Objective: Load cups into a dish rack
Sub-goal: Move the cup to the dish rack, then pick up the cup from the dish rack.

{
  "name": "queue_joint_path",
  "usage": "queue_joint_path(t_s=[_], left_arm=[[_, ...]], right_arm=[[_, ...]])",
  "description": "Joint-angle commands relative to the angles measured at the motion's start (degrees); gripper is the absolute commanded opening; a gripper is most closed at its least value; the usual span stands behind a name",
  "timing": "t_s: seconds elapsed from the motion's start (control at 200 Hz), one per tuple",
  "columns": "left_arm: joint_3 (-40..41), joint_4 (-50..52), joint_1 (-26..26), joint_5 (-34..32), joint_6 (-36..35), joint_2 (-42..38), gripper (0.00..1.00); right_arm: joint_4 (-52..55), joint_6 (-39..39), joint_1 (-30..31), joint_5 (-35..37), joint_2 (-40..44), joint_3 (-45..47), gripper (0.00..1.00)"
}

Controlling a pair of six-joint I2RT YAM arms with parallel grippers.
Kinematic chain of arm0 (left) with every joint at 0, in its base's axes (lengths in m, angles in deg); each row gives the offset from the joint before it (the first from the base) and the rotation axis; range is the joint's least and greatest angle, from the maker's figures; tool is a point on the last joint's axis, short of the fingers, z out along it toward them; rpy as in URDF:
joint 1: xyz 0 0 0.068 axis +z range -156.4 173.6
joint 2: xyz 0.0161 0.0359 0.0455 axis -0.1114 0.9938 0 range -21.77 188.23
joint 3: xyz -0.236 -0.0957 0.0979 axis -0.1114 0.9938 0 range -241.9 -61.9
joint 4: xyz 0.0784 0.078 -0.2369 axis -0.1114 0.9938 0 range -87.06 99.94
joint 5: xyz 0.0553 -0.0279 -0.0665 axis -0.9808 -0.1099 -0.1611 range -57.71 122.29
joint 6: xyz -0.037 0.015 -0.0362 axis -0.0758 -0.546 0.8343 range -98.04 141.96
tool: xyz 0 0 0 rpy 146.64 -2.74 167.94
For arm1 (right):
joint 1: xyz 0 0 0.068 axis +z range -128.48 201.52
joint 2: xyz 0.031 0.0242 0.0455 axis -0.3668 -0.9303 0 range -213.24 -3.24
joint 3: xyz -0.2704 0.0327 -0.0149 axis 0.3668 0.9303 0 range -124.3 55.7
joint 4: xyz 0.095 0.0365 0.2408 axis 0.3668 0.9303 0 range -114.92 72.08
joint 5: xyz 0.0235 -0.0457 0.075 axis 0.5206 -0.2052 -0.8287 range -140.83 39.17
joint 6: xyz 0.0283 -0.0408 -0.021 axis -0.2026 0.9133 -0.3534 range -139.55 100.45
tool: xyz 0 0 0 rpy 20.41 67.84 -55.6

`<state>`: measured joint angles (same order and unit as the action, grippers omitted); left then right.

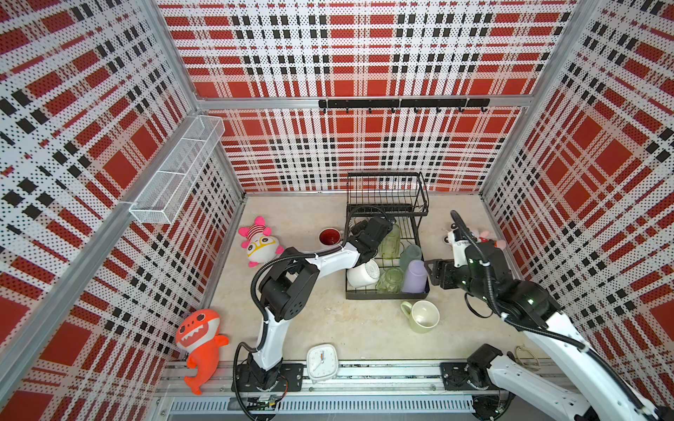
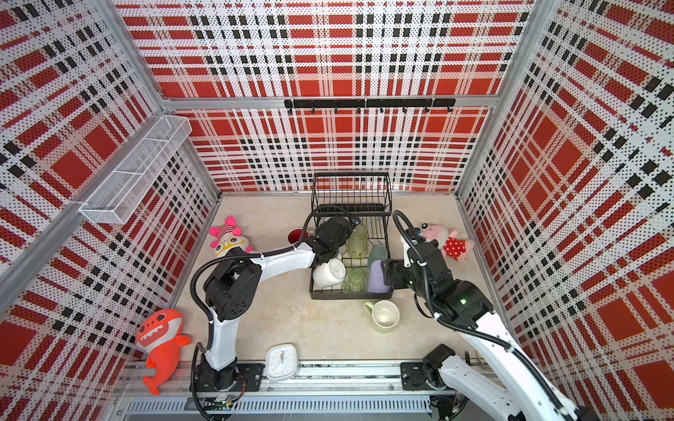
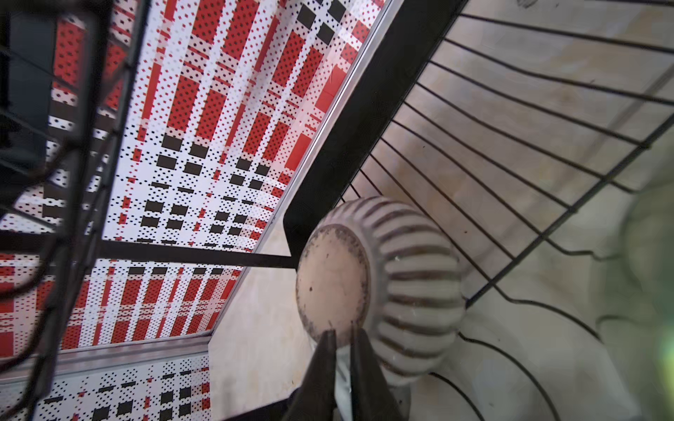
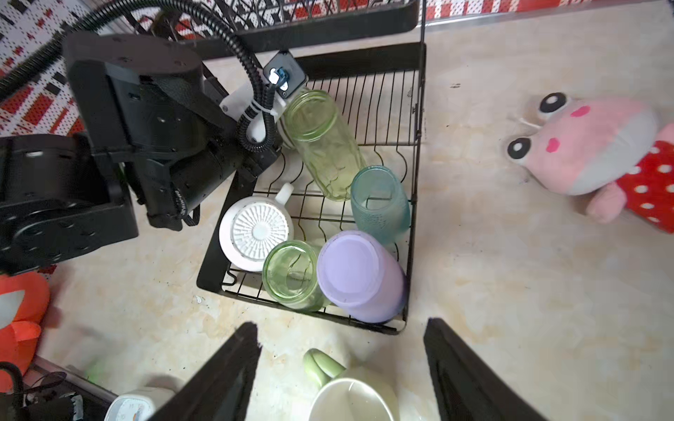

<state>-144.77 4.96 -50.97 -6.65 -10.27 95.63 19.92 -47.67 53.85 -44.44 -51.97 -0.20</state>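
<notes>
Plaid-walled cell, beige tabletop [image 1: 328,320]. Left gripper [image 3: 341,350] pinches the ribbed mug [image 3: 412,277] inside the dish rack [image 1: 386,296]; released, it may tip. Right gripper [image 4: 343,326], jaws wide, sits near the pale-green mug [image 4: 350,401] outside the rack; a jaw could clip its rim.

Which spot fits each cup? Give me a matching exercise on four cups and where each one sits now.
Cups: 1 lavender tumbler; 2 pale-green mug; 3 red-inside mug; 4 ribbed white mug.
Spots: A mouth down, pinched by the left end effector; B mouth down in the dish rack; C on the table, on the rack's near side; D on the table between rack and striped pink plush.
Pairs: 1-B; 2-C; 3-D; 4-A.
</notes>
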Motion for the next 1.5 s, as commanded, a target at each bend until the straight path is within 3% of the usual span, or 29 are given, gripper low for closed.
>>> queue_joint_path(t_s=[0.0, 0.12, 0.215, 0.411, 0.526, 0.707, 0.862, 0.987, 1.092, 1.313, 1.493], left_arm=[[-0.4, -1.0, -2.3, -0.7, 0.5, -2.3, 0.15], [-1.6, 0.8, -3.4, -1.1, 2.6, -3.7, 0.15], [-1.3, 1.9, -4.0, -0.8, 4.0, -6.0, 0.15], [1.6, 3.9, -3.8, 1.8, 9.8, -14.2, 0.17], [4.1, 5.0, -2.5, 4.8, 14.1, -19.7, 0.2], [9.0, 6.9, 1.8, 10.2, 23.0, -28.4, 0.4], [15.8, 5.9, 6.7, 19.5, 30.9, -38.2, 0.44], [22.5, 3.2, 12.0, 27.2, 38.6, -45.7, 0.48], [28.7, -1.1, 16.6, 34.6, 45.2, -50.7, 0.49], [36.4, -5.2, 26.1, 48.0, 56.3, -54.2, 0.56], [39.0, -6.6, 29.6, 52.3, 58.6, -55.0, 0.59]], right_arm=[[-9.6, 0.1, -0.4, -2.4, -3.0, 0.4, 0.78], [-14.5, 0.6, -0.5, -3.7, -8.3, -0.1, 0.86], [-14.9, 2.8, -0.7, -0.8, -11.0, -1.1, 1.0], [-18.7, 6.1, -2.7, -1.7, -13.8, -0.5, 1.0], [-22.9, 6.7, -6.3, -8.5, -12.1, 1.6, 0.97], [-24.0, 10.9, -7.8, -13.0, -15.8, 0.6, 0.95], [-25.8, 13.1, -7.8, -15.4, -22.4, -0.9, 0.92], [-34.6, 14.4, -7.7, -17.4, -25.0, 2.1, 0.92], [-42.4, 16.9, -7.3, -14.2, -26.7, 5.4, 0.91], [-47.5, 18.0, -7.2, -14.9, -31.6, 5.8, 0.94], [-52.7, 17.5, -7.1, -13.2, -34.6, 6.2, 0.91]])
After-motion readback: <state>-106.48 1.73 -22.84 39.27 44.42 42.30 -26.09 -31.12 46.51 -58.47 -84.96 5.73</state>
